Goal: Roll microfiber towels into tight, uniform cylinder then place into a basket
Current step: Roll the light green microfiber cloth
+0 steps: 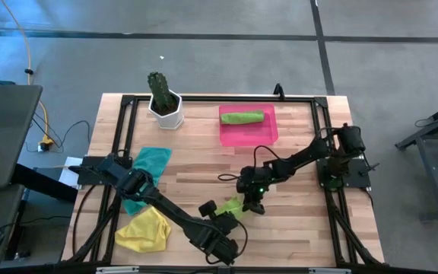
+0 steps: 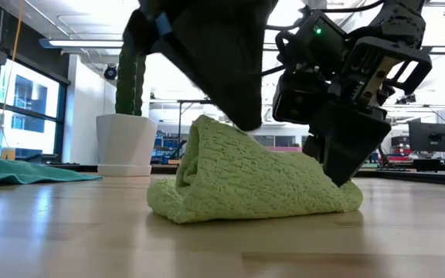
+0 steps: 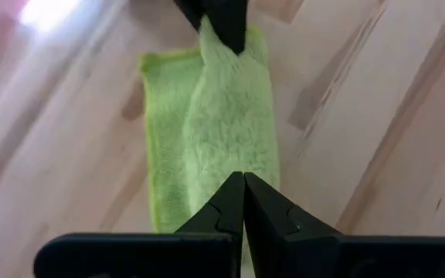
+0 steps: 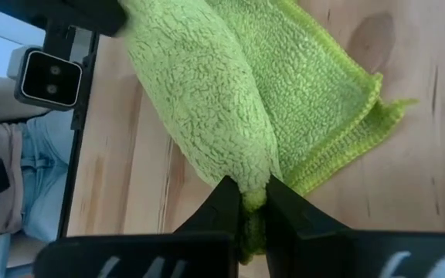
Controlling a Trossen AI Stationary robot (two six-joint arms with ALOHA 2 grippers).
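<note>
A lime green towel lies near the table's front middle. It is partly rolled, with a thick ridge above a flat layer on the wood. My left gripper is shut on nothing above the towel and my right gripper is shut on the ridge's right end. The pink basket stands at the far middle with a rolled lime green towel inside. A teal towel and a yellow towel lie flat on the left. My left gripper's closed, empty fingers hover over the towel, slanting down from above and from the near left. The ridge stands raised below them while the towel's flat layer stays on the table. My right gripper pinches the right end of the ridge between its two fingers, slanting down from the table's right. The fingers point along the ridge. The towel's flat edge spreads beside them on the wood.
A white pot with a cactus stands at the far left, next to the basket. The teal towel reaches under the left arm. Bare wood lies to the right of the held towel and in front of the basket.
</note>
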